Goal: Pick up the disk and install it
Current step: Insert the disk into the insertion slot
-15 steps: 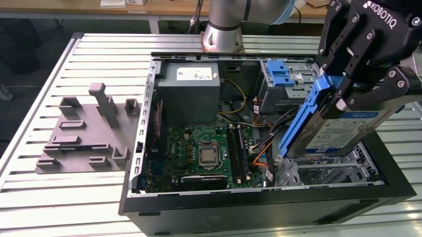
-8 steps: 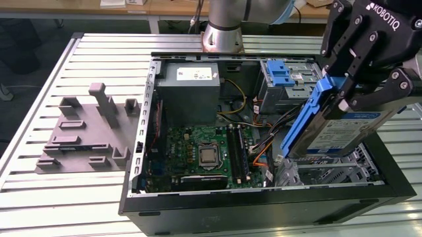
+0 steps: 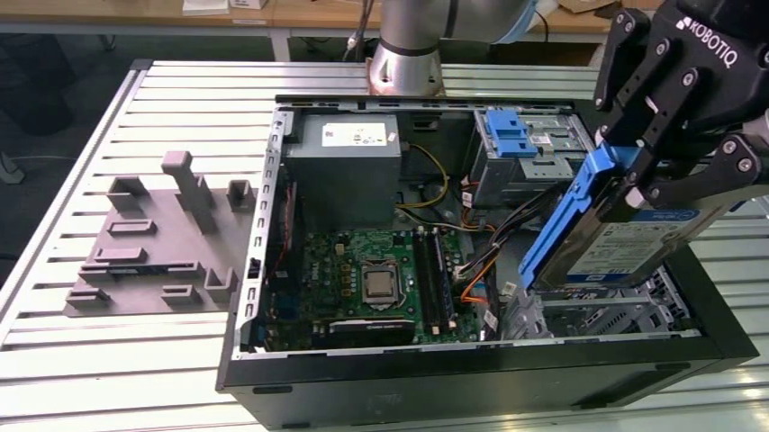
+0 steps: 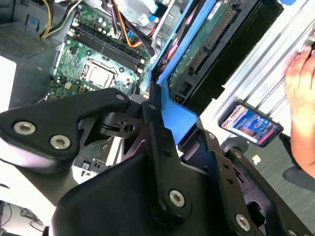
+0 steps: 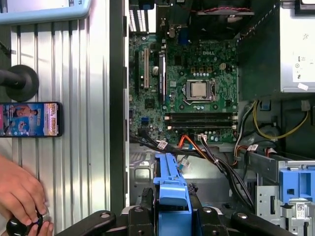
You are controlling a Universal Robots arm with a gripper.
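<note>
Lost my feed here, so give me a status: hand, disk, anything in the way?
Hand shut on the disk, tilted, above the case's lower bay. Orange and black cables run beside that bay. A person's hand rests on the table outside the case.

Exterior view high, angled down at open computer case (image 3: 481, 360), both wrist views close above motherboard (image 5: 197, 88)

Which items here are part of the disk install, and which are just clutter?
In the job:
- disk, clamped in the gripper
- open computer case
- silver drive cage

Lying about:
- grey fixture block on the table
- phone
- person's hand
</note>
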